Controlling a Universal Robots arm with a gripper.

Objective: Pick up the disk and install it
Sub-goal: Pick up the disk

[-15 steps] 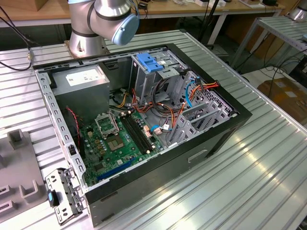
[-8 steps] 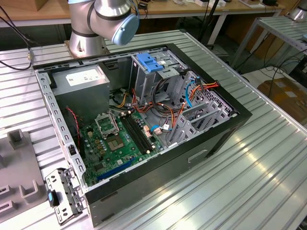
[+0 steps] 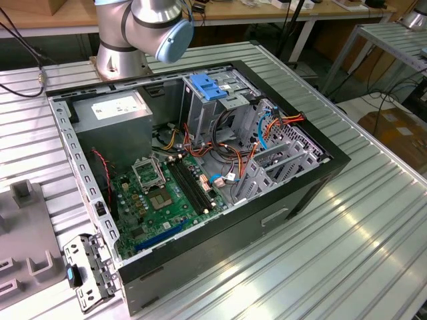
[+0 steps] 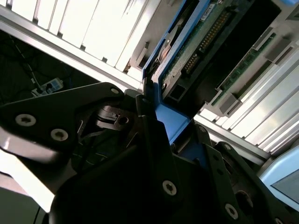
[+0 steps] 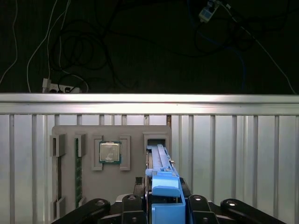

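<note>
Between the fingers (image 4: 149,116), disk (image 4: 187,56) w/ blue carrier, green PCB showing.

Glare whitens the ribbed table (image 5: 233,154); the disk (image 5: 164,184) shows bright blue amid deep shadow.

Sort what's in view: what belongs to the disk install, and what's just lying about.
Belongs to the job:
the disk, clamped in the gripper
the open computer case

Just lying about:
processor and memory stick in the grey tray
power supply inside the case
</note>
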